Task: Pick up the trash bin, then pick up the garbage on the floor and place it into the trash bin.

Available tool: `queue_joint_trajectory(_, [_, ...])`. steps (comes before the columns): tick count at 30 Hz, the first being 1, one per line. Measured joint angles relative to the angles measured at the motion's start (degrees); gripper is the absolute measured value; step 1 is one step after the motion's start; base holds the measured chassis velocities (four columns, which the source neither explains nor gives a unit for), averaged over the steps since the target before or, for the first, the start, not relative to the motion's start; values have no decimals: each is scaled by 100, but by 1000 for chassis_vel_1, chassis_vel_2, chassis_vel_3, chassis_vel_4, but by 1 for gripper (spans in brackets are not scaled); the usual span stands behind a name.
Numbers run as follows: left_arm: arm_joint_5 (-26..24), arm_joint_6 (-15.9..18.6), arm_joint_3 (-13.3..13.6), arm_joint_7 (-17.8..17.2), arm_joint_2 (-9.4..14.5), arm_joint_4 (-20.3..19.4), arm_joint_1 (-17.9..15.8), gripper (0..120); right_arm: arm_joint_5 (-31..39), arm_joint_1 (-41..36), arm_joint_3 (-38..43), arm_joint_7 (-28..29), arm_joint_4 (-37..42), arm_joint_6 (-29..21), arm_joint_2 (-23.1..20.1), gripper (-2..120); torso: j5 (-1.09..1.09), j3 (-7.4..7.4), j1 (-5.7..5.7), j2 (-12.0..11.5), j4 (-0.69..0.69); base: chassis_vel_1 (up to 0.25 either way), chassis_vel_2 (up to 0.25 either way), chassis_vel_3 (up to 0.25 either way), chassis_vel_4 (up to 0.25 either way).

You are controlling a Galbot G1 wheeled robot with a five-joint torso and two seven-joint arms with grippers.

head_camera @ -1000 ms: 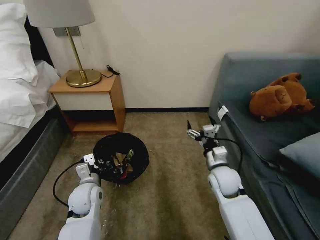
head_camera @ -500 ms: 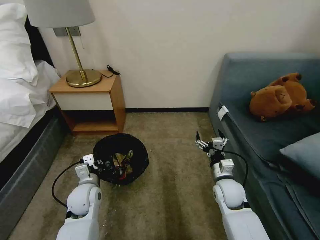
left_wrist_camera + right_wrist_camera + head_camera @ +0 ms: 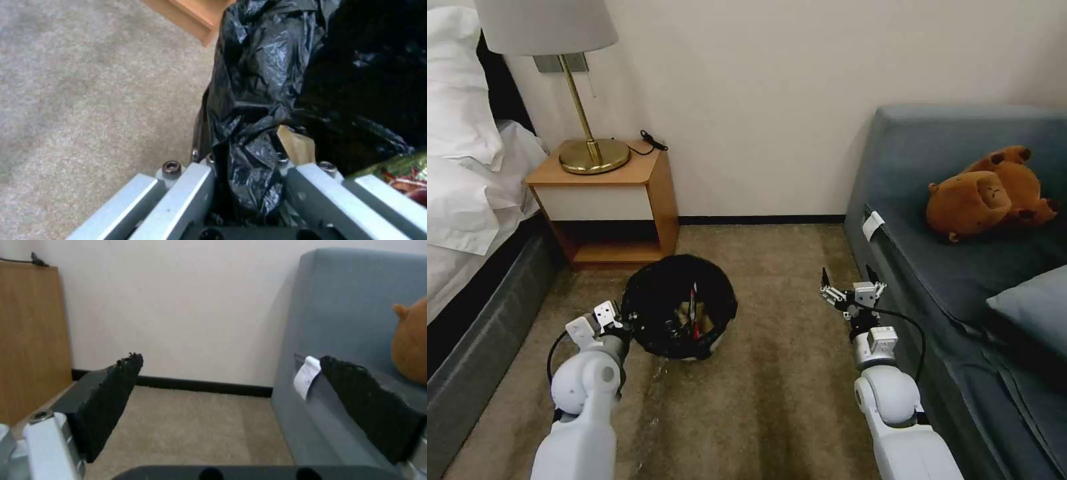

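The trash bin (image 3: 720, 293), lined with a crinkly black bag, hangs tilted just off the carpet with its mouth facing me, in front of the nightstand. My left gripper (image 3: 625, 319) is shut on the near-left rim. In the left wrist view the bag's folded edge (image 3: 249, 180) is pinched between the fingers. Garbage lies inside the bin: red and brown pieces (image 3: 694, 320), a brown paper corner (image 3: 296, 146) and a green-gold wrapper (image 3: 400, 165). My right gripper (image 3: 847, 277) floats open and empty beside the sofa's front edge, its black pads (image 3: 111, 396) spread wide.
A wooden nightstand (image 3: 607, 200) with a brass lamp (image 3: 590, 150) stands behind the bin, and the bed (image 3: 467, 200) runs along the left. A blue-grey sofa (image 3: 960, 267) with a brown plush toy (image 3: 987, 193) fills the right. Bare carpet (image 3: 774, 373) lies between the arms.
The left arm has swung the bin a little right and farther away, tipping its mouth more upward. The right arm has drawn back toward me beside the sofa, still open.
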Motion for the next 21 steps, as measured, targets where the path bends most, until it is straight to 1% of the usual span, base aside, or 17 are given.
queue_joint_trajectory(1, [0, 0, 0, 0, 0, 0, 0, 2, 0, 0, 0, 0, 0, 0, 0, 100, 0, 0, 0, 0, 0, 0, 0, 0, 0])
queue_joint_trajectory(3, [-252, 34, -96, -232, 19, 159, -155, 2, -29, -53, 27, -19, -13, 70, -15, 100, 0, 0, 0, 0, 2, 0, 0, 0, 0])
queue_joint_trajectory(4, [-252, 34, -96, -232, 19, 159, -155, 2, -29, -53, 27, -19, -13, 70, -15, 100, 0, 0, 0, 0, 2, 0, 0, 0, 0])
queue_joint_trajectory(7, [-338, 36, -175, -400, 60, 538, -413, 2, -51, -121, 79, -30, -11, 137, 6, 100, -1, 0, 0, 0, 1, 0, 0, 0, 0])
queue_joint_trajectory(10, [-351, 40, -184, -433, 80, 640, -485, 2, -72, -161, 79, -34, 5, 150, 8, 100, -1, 1, 0, 0, 2, 0, 0, 0, 0])
queue_joint_trajectory(11, [-371, 46, -192, -499, 109, 790, -628, 2, -111, -222, 62, -38, 30, 162, 0, 100, -1, 0, 0, 0, 1, 0, 0, 0, 0])
queue_joint_trajectory(12, [-371, 46, -192, -499, 109, 790, -628, 2, -111, -222, 62, -38, 30, 162, 0, 100, -1, 0, 0, 0, 1, 0, 0, 0, 0])
queue_joint_trajectory(13, [-388, 54, -203, -580, 118, 917, -756, 2, -154, -258, 53, -41, 33, 183, -5, 100, 0, 0, 0, 0, 1, 0, 0, 0, 0])
queue_joint_trajectory(14, [-388, 54, -203, -580, 118, 917, -756, 2, -154, -258, 53, -41, 33, 183, -5, 100, 0, 0, 0, 0, 1, 0, 0, 0, 0])
queue_joint_trajectory(17, [-389, 76, -203, -757, 130, 1172, -974, 2, -243, -297, 50, -46, 14, 254, -5, 100, 0, 0, 0, 0, 1, 0, 0, 0, 0])
queue_joint_trajectory(21, [-383, 81, -208, -836, 131, 1324, -1085, 2, -282, -329, 57, -54, -1, 301, -5, 100, -1, 0, 0, 0, 1, 0, 0, 0, 0])
